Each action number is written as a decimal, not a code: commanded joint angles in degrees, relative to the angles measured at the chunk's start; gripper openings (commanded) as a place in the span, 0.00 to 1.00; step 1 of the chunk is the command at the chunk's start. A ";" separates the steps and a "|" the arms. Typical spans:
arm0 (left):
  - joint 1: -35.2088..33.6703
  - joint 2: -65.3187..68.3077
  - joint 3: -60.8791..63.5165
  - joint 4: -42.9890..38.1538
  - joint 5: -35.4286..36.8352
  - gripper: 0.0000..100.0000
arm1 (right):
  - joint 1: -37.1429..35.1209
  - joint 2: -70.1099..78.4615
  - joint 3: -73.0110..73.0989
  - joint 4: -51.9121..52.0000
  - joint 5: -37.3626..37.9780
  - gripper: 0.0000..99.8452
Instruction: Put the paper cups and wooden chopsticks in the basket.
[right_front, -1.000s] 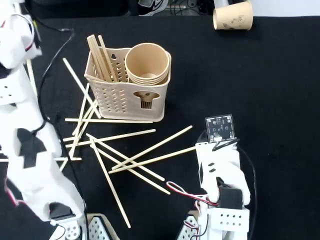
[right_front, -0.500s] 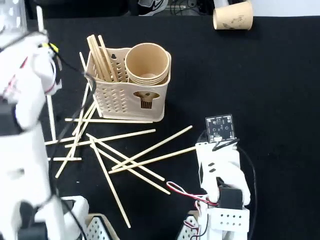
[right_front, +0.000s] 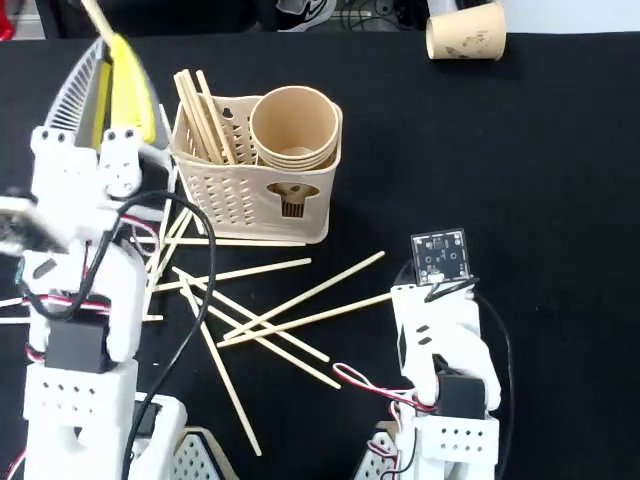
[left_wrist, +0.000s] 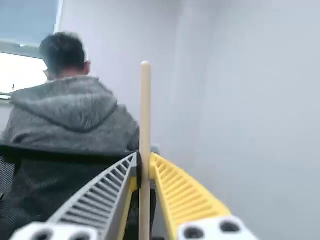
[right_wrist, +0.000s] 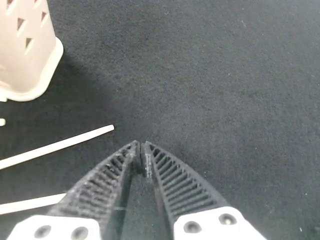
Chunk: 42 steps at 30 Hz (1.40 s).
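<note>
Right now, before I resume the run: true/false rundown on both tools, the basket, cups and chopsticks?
1. The left tool is shut on a chopstick. True.
2. The right tool holds a paper cup. False: it is shut on nothing, above the black table.
3. Every cup is in the basket. False: a lone cup lies on its side at the table's far edge.
4. Loose chopsticks lie on the table by the basket. True.
5. Stacked cups sit in the basket beside standing chopsticks. True.
</note>
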 joint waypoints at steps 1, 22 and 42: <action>1.45 1.14 -2.95 -3.96 0.70 0.03 | 0.88 -3.91 -0.22 0.09 0.53 0.02; -1.10 36.40 -16.31 -5.01 5.10 0.03 | 0.88 -3.91 -0.22 0.09 0.53 0.02; -3.56 13.89 -15.34 20.84 17.23 0.22 | 0.88 -3.91 -0.22 0.09 0.53 0.02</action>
